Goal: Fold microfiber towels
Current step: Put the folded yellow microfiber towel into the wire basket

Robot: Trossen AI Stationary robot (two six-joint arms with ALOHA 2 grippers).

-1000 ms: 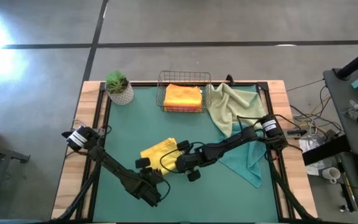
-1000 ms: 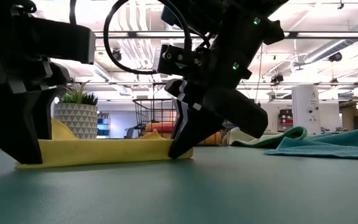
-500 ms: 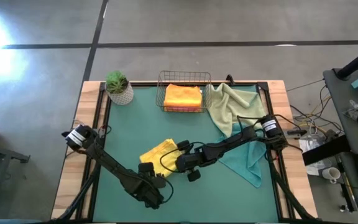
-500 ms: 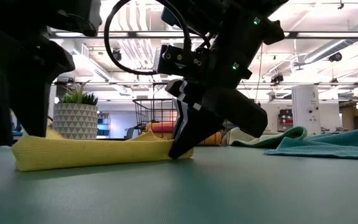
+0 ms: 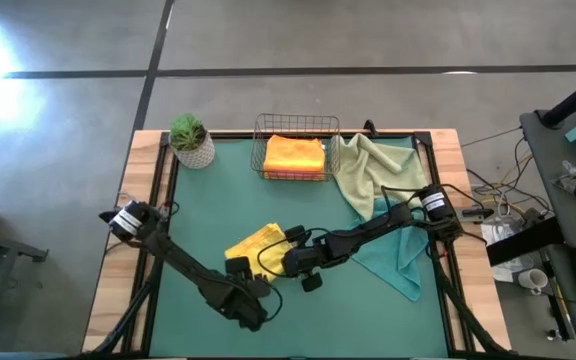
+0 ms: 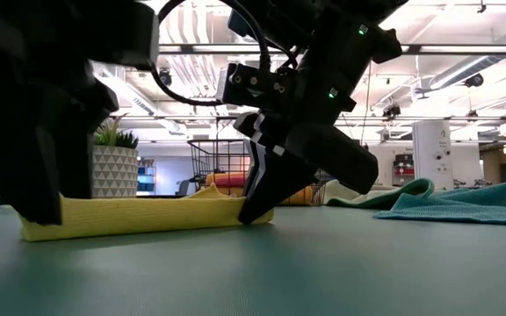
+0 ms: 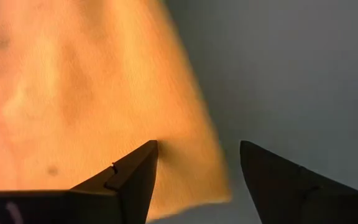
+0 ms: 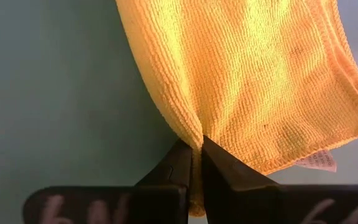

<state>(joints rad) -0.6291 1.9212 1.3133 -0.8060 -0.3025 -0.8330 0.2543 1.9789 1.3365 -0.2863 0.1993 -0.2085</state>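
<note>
At the far left of the high view, the left arm runs from its base at the table's (image 5: 136, 140) left edge down toward the front middle. A small potted plant (image 5: 191, 140) stands in the back left corner, on the green mat (image 5: 218, 200). The left tool (image 5: 236, 272) sits at the front left corner of the yellow towel (image 5: 256, 246). In its own wrist view the two fingers (image 7: 132, 174) are spread, one lying over the yellow cloth close to its corner, the other over bare mat just beside the towel's edge. In the low view the yellow towel (image 6: 139, 215) lies flat as a folded band on the mat, with the left arm's dark bulk at its left end.

In the middle, at the back, a wire basket (image 5: 295, 146) holds an orange towel (image 5: 294, 155). The right tool (image 5: 290, 238) is at the right side of the yellow towel. Its wrist view shows the fingers (image 8: 219, 163) pressed together, pinching a fold of the yellow cloth between their tips; a small white label (image 8: 319, 160) shows at the hem nearby. In the low view this tool (image 6: 255, 211) comes down at a slant and meets the right end of the yellow band on the mat.

Further right, a pale sage green towel (image 5: 368, 170) lies crumpled by the basket, and a teal towel (image 5: 393, 262) spreads partly beneath the right arm toward the table's right edge. To the right of the table stands a desk with cables and gear (image 5: 568, 190).
</note>
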